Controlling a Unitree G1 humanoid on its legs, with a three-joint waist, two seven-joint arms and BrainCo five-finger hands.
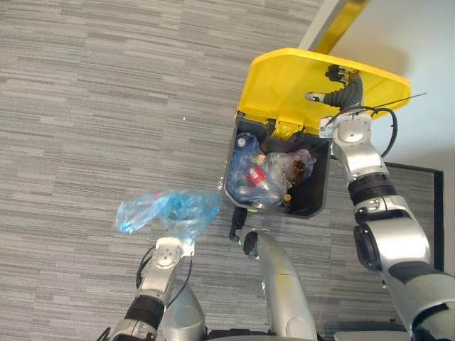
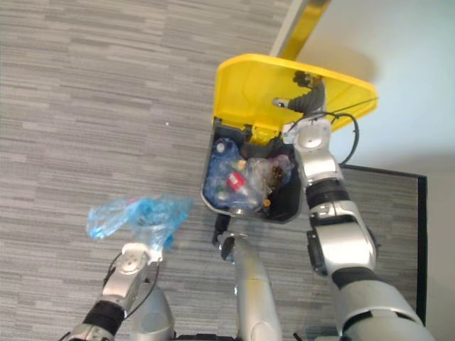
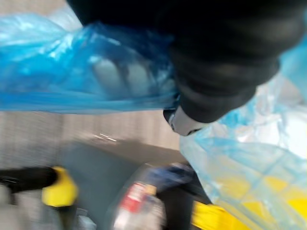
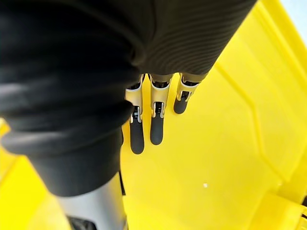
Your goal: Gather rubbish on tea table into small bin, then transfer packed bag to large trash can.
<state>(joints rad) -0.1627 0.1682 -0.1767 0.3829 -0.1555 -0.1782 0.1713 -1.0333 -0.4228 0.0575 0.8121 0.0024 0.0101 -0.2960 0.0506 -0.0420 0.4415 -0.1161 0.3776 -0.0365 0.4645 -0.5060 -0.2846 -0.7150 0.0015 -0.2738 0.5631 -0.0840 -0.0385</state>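
A crumpled blue plastic bag (image 1: 167, 208) hangs over the carpet, just left of the large trash can (image 1: 316, 192). My left hand (image 3: 225, 62) is shut on the bag, and its curled fingers show through the blue film. The dark grey can is full of plastic bottles and clear bags (image 1: 259, 174). Its yellow lid (image 1: 284, 85) stands raised. My right hand (image 1: 343, 89) is open, with its straight fingers (image 4: 151, 124) pressed flat against the lid's underside.
Grey striped carpet (image 1: 92, 106) spreads to the left and behind. A white wall (image 1: 419, 42) with a yellow strip (image 1: 341, 21) rises behind the can. A grey mat with a black edge (image 1: 426, 192) lies at the right.
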